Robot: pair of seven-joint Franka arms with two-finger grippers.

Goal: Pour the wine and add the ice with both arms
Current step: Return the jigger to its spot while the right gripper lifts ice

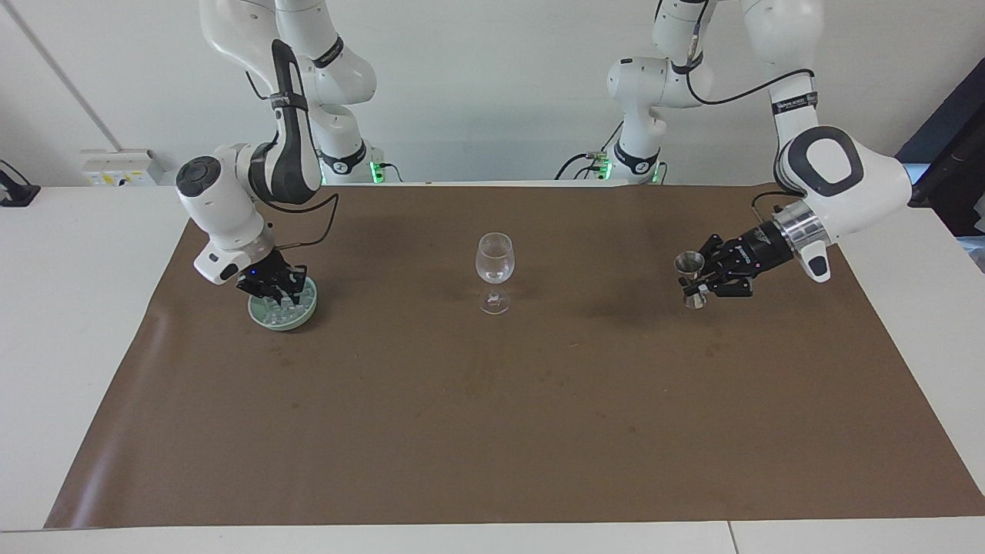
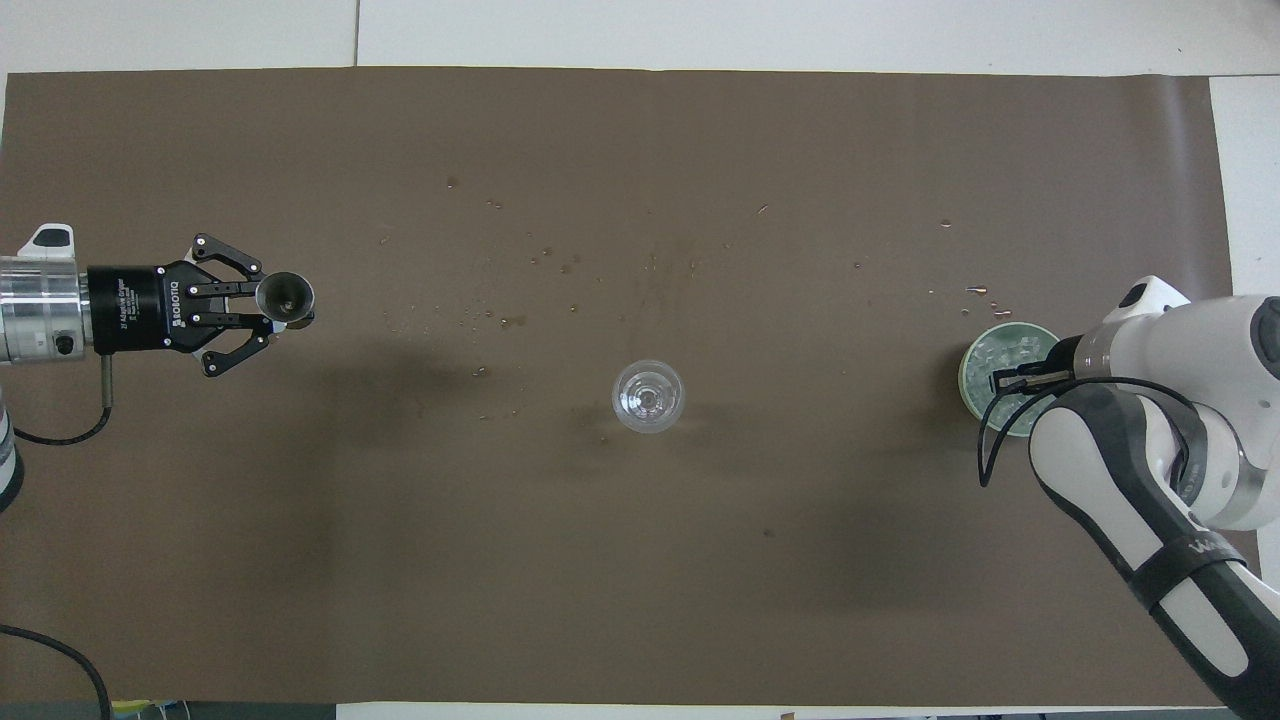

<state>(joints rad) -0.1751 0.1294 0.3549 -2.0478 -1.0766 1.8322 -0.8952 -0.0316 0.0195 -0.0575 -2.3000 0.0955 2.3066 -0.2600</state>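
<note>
Ice (image 1: 281, 311) lies heaped in a shallow green dish (image 1: 305, 315) toward the right arm's end of the table, about as near to the robots as the wine glass (image 1: 494, 258) at the middle of the brown mat (image 1: 492, 431). The right gripper (image 1: 271, 286) is down in the dish among the cubes; whether its fingers have closed on one I cannot tell. The cubes look small, hard and likely slick, so a pinch across two flat faces would probably hold best. The thin-stemmed glass looks fragile and easy to tip, so cubes should be let go low over the bowl. Well apart, toward the left arm's end, the left gripper (image 1: 702, 280) clasps a metal jigger (image 1: 692, 277) at its waist, upright, well above the mat.
</note>
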